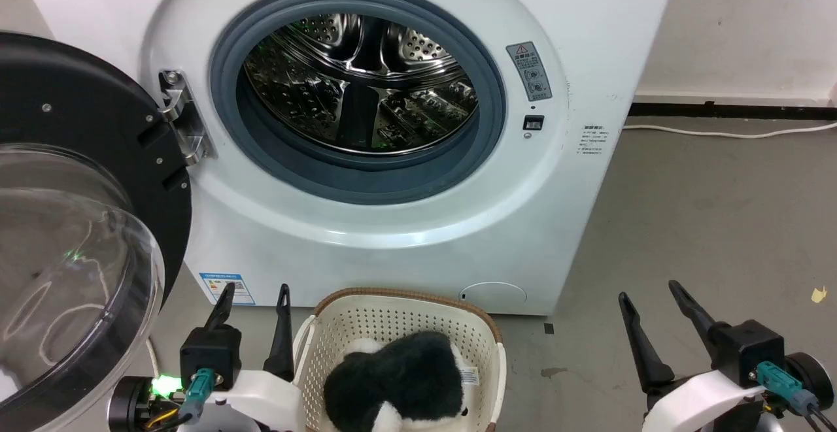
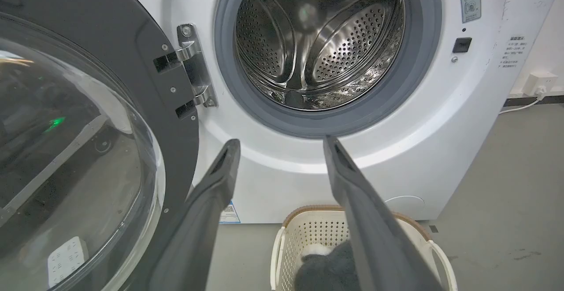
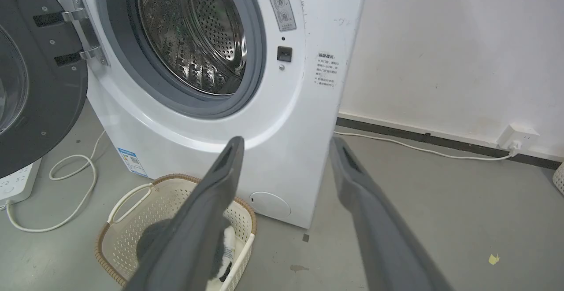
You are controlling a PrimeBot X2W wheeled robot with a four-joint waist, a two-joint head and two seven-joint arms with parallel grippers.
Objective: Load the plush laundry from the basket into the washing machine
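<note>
Head view: the plush laundry, fluffy black with white patches, lies in the basket on the floor just before the washing machine. The left gripper and right gripper flank it, jaws spread and empty. Left wrist view: the door hangs open beside the drum mouth. Right wrist view: bare floor lies right of the basket.
</note>
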